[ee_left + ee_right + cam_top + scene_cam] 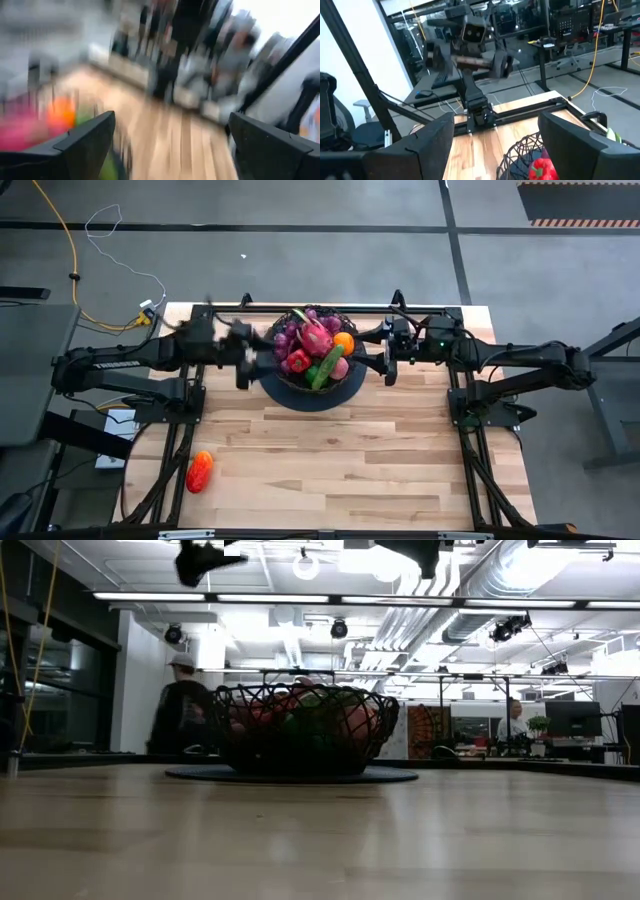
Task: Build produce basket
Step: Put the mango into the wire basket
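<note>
The black wire basket [352,370] stands on a dark round mat [310,402] at the table's far middle. It holds produce: purple grapes [286,338], a pink dragon fruit [316,337], an orange [344,341], a green cucumber [326,368] and a red pepper [298,361]. My left gripper [252,352] hovers open just left of the basket, above the table. My right gripper [378,352] hovers open just right of it. Each wrist view shows nothing between the fingers [171,120] [496,120]. A loose red-orange pepper [199,471] lies on the table near the front left.
Bare wooden tabletop [350,470] spreads in front of the basket toward the near edge. Black frame rails [470,450] run along both sides of the table. In the low view a person [182,705] stands in the room behind the basket [300,730].
</note>
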Robot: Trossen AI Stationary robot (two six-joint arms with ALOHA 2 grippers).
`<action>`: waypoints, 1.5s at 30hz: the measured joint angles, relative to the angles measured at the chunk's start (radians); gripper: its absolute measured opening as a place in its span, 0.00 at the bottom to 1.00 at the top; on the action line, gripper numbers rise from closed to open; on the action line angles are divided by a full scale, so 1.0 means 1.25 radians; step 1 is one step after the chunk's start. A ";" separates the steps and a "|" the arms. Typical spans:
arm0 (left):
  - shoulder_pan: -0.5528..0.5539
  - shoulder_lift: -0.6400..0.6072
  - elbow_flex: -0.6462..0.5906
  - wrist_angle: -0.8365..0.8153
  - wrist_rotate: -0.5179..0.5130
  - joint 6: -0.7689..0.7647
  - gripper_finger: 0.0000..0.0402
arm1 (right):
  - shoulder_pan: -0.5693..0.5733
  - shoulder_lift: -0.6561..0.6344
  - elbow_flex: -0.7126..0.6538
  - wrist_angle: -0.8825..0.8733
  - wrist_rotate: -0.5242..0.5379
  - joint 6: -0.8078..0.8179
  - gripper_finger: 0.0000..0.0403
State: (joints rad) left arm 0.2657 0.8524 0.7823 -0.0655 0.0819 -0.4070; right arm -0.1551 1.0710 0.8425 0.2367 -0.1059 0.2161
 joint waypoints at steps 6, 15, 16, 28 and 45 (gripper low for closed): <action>-0.105 0.104 0.156 -0.491 -0.010 -0.164 0.94 | 0.000 0.000 0.001 -0.045 0.000 -0.006 0.69; -0.402 0.232 0.162 -0.921 0.039 -0.730 0.94 | 0.000 0.002 0.001 -0.110 0.000 -0.006 0.69; -0.437 0.243 0.152 -0.918 0.052 -0.787 0.94 | 0.000 0.002 0.001 -0.115 0.000 -0.006 0.69; -0.688 0.406 -0.010 -0.744 0.282 -1.105 0.94 | 0.000 0.002 0.001 -0.149 0.000 -0.007 0.69; -0.713 0.450 -0.076 -0.608 0.238 -1.218 0.94 | 0.000 0.003 0.001 -0.187 0.000 -0.005 0.69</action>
State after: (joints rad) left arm -0.6258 1.4155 0.6876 -0.8261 0.3800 -1.9295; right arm -0.1551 1.0744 0.8442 0.0026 -0.1053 0.2096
